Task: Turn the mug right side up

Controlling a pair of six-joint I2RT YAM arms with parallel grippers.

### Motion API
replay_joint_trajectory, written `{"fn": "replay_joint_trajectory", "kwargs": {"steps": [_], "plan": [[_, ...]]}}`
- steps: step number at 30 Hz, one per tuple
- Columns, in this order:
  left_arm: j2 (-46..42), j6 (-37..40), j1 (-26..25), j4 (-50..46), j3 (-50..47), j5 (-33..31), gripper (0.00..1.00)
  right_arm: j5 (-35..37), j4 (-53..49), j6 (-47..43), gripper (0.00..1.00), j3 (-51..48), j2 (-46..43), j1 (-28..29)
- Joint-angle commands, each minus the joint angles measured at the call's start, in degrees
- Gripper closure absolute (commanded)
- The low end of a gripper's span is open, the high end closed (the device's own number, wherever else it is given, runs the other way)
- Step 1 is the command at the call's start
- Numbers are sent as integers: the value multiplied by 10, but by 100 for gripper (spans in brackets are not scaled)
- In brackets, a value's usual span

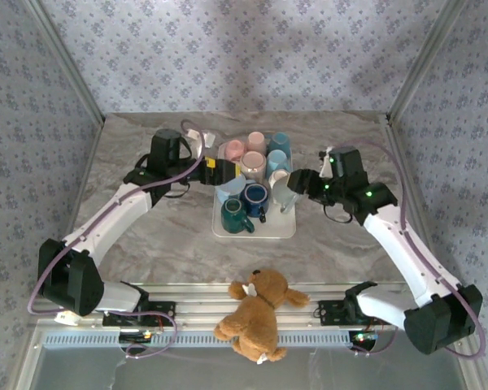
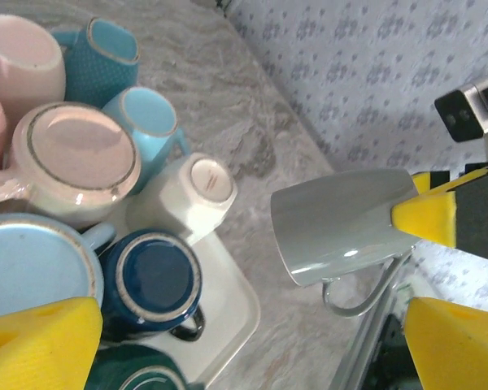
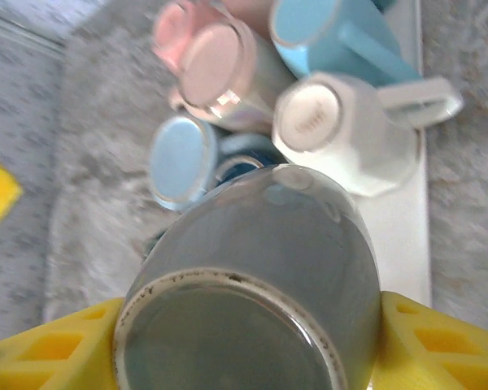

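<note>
A grey marbled table (image 1: 146,236) is enclosed by walls (image 1: 252,49) papered in a small blue floral print, with metal frame posts (image 1: 65,61) set at the corners. A brown teddy bear (image 1: 256,313) is laid at the near edge between the two arm bases. The grey mug (image 1: 285,193) is glossy and plain with a thin looped handle. It is clamped between the yellow pads of the right gripper (image 1: 297,187) at the right edge of the tray. In the left wrist view the grey mug (image 2: 342,223) is seen tipped on its side, gripped at its base end, its other end turned toward the tray and its handle hanging below. In the right wrist view its ringed base (image 3: 228,333) is turned toward the camera. A white tray (image 1: 281,227) is placed mid-table and packed with mugs, those seen closely being bottom up: two pink mugs (image 1: 255,142), a larger pale pink one (image 1: 253,165), light blue mugs (image 1: 280,145), a white faceted mug (image 2: 191,191), a wide pale blue one (image 1: 229,188), a dark blue mug (image 1: 254,197) and a teal mug (image 1: 233,215). The left gripper (image 1: 220,171) is held over the tray's left side, its jaws spread wide with nothing between its pads (image 2: 32,341).
</note>
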Motion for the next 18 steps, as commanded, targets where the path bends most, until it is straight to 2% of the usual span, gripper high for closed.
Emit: {"fn": "replay_joint_trajectory", "kwargs": {"steps": [1, 6, 10, 14, 18], "plan": [[-10, -88, 5, 74, 28, 17, 4, -80, 79, 36, 50, 36, -13, -13], [-5, -163, 15, 135, 45, 59, 4, -157, 196, 94, 50, 42, -13, -42], [-19, -236, 42, 205, 26, 50, 5, -198, 278, 148, 50, 38, -4, -56], [-8, -337, 71, 326, -5, 90, 10, -244, 380, 210, 51, 28, 19, -67], [19, -404, 75, 416, -11, 137, 17, -284, 478, 270, 51, 22, 50, -73]]}}
